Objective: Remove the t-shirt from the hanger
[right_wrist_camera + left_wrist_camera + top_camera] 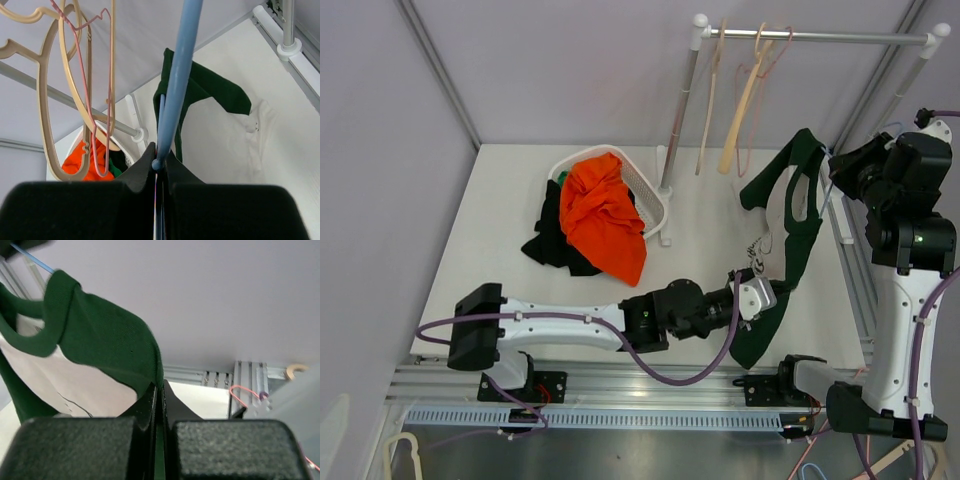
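Fingers of the right end effector [159, 159] are clenched on the thin blue hanger [177, 85], held up off the surface [500, 250]. The dark green t-shirt [803, 240] is on that hanger, draped down below and just left of the right end effector. The left end effector [160, 392] is pinched tight on a fold of the shirt's lower fabric. Well to its left sits a white basket [642, 190] holding an orange garment [605, 215].
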